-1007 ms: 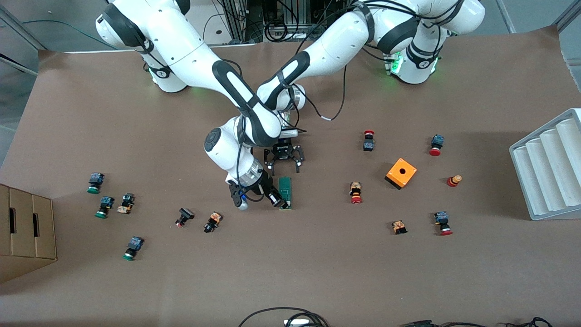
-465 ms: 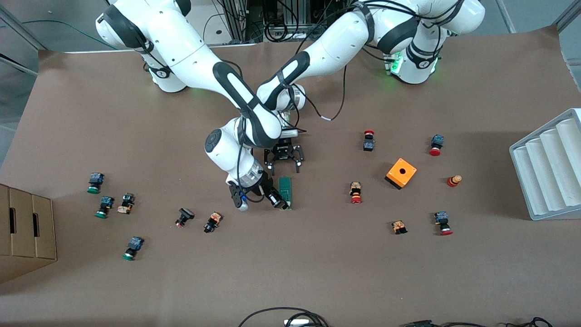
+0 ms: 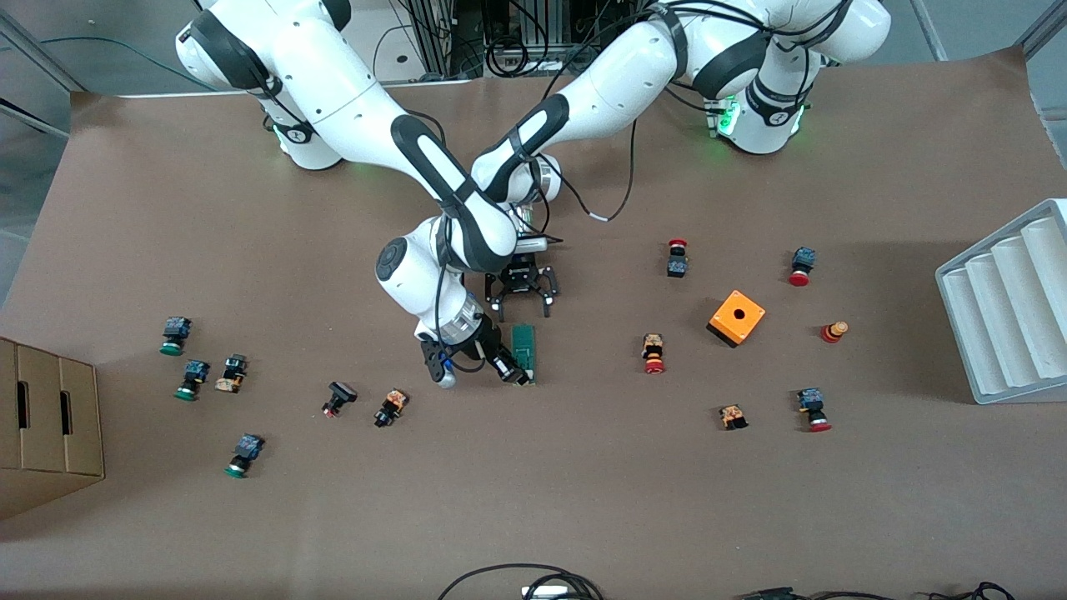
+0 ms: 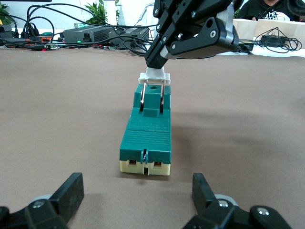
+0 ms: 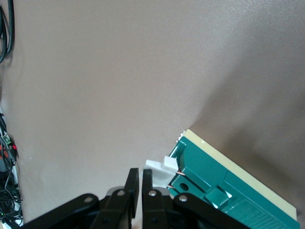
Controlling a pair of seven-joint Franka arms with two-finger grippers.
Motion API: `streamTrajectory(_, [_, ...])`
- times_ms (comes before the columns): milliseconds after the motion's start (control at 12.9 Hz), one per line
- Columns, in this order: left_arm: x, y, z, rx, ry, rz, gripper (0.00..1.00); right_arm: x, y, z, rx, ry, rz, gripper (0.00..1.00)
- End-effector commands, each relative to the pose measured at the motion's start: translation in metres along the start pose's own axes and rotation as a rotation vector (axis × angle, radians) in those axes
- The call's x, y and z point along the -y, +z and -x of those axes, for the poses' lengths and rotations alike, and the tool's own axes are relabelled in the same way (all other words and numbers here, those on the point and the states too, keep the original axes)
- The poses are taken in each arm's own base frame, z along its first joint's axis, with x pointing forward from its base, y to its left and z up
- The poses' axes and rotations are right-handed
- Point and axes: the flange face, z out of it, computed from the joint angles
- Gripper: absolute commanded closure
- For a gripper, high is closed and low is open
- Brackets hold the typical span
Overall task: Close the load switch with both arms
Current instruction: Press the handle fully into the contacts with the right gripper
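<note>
The load switch is held up at a tilt near the table's middle, a narrow green block with a white tab at the end nearer the front camera. My right gripper is shut, with the white tab between its fingers. My left gripper hangs low over the table just off the switch's cream end. It is open, and its fingertips stand wide apart without touching the block.
Push buttons with red or green caps lie scattered toward both ends of the table, the closest beside the switch. An orange box, a white ribbed tray and a cardboard box stand farther out.
</note>
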Motion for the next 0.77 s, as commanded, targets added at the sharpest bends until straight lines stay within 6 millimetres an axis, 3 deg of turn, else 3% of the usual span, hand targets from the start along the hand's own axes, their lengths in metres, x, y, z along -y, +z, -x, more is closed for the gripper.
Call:
streamTrajectory(0, [-0.0058, 0.0039, 0.0351, 0.062, -0.022, 0.032, 0.0, 0.0022, 0.0113, -0.007, 0.0, -0.017, -0.001, 0.9])
streamTrajectory(697, [-0.0053, 0.0037, 0.0356, 0.062, -0.021, 0.032, 0.0, -0.0015, 0.0154, -0.0085, -0.002, -0.022, 0.006, 0.9])
